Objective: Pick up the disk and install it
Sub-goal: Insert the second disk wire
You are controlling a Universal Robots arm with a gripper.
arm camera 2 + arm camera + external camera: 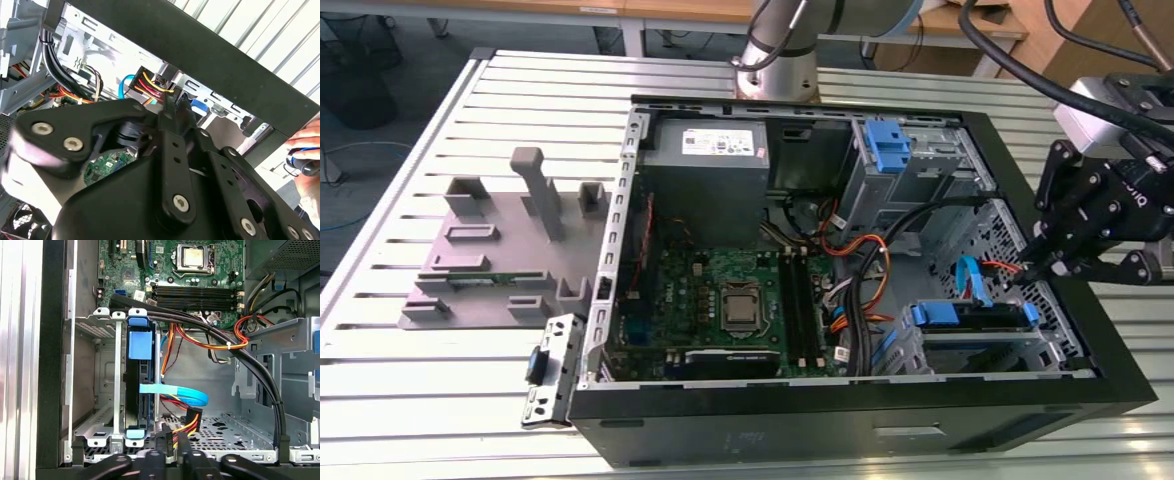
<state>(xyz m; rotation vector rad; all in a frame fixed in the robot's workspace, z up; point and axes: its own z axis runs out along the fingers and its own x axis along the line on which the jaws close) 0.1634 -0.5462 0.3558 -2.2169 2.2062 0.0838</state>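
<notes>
A big bench [414, 380] with a top of long silver metal strips runs under everything. The strips look pale and shiny in bright, even light. Past the far edge of the bench the floor [400, 60] is dark grey-blue. A thin cable [347, 152] lies on that floor near the exterior view's left. A black mesh bin [358, 45] stands in the far corner on the same side. Along the back there are wooden desks [694, 12] with light brown tops and pale legs. At the exterior view's right stands a light brown wooden board [1107, 45].
</notes>
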